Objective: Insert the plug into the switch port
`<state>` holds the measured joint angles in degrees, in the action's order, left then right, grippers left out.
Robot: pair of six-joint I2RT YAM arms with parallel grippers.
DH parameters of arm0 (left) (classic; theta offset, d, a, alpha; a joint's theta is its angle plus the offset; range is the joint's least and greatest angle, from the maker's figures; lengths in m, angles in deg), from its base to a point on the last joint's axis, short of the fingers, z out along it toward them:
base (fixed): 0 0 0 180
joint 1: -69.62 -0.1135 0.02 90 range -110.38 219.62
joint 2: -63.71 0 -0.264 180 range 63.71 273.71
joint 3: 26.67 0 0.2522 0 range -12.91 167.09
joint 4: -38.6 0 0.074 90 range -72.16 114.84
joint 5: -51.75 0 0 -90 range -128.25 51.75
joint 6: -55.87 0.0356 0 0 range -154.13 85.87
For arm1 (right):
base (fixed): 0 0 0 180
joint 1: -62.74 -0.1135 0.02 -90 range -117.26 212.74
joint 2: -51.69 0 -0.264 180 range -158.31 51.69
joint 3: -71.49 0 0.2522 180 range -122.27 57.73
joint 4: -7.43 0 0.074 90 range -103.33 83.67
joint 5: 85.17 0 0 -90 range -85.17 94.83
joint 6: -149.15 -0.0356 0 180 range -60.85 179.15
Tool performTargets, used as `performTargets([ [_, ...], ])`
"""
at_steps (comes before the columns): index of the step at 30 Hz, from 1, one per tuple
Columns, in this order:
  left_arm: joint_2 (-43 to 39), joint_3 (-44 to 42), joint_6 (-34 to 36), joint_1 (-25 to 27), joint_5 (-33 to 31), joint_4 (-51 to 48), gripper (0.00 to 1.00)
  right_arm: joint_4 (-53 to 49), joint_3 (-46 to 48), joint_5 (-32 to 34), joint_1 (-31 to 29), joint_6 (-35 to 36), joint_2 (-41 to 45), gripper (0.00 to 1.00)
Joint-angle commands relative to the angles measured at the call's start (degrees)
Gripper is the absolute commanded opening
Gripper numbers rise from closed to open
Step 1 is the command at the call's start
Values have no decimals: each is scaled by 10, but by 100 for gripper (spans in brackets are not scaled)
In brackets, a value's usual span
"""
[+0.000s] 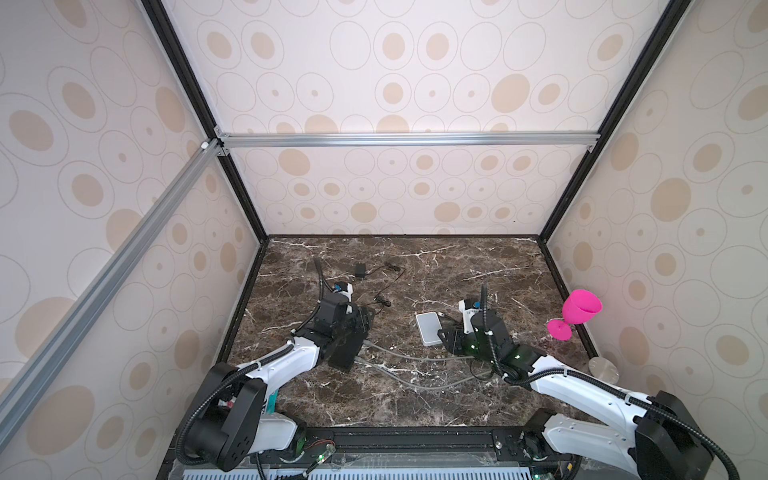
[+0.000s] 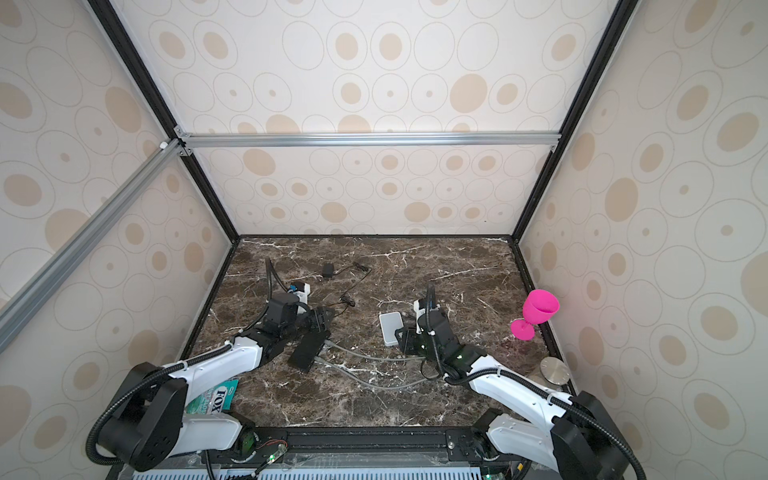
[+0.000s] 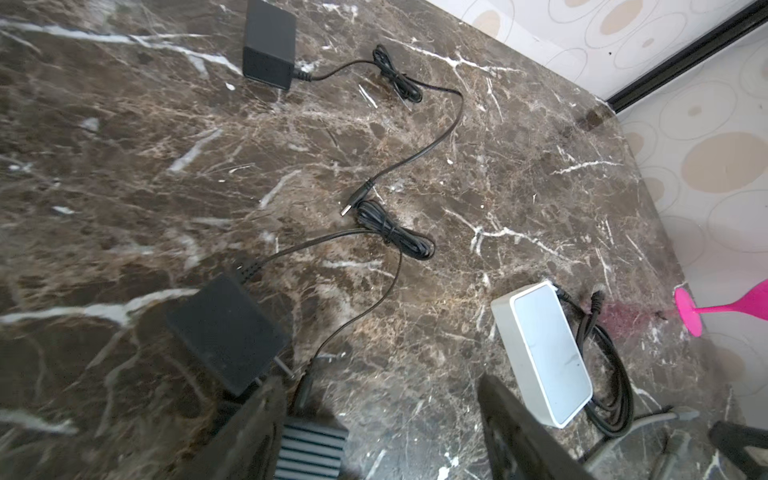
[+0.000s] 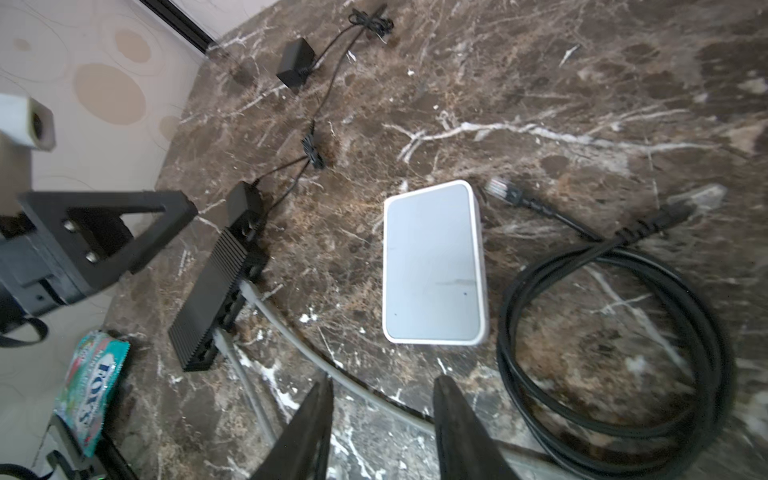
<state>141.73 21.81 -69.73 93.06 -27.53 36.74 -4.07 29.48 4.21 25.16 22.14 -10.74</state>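
Left gripper point(image 3: 380, 386) spread open over the black switch point(image 4: 203, 307) near the worktop's point(image 1: 457, 270) left edge, small plug point(image 3: 302, 390) at its end; right gripper point(image 4: 385, 382) open, empty; front-left packet point(image 4: 93, 386) reads FOX'S.

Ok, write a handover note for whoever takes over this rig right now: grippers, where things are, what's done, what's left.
Left gripper: open, empty, at the black switch's end.
Right gripper: open, empty, short of the white box; a grey cable lies between its fingers, ungripped.
Done: two grey cables are plugged into the black switch.
Loose: a barrel plug on the table; the black cable coiled beside the white box, its plug free at the box's corner.
Left: pick up the plug and seat it in the switch port; nothing is held yet.
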Motion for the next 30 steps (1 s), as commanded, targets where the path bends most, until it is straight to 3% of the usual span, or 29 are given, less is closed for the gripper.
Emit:
performTargets([
  [1,28,37,8,-8,37,12,66,20,19,24,5,20,12,42],
  [4,49,53,6,-9,51,5,56,27,32,27,10,23,15,42],
  [12,79,51,-2,-8,71,1,49,42,50,27,20,23,16,42],
  [30,138,61,40,-49,65,-14,52,51,60,20,25,14,10,43],
])
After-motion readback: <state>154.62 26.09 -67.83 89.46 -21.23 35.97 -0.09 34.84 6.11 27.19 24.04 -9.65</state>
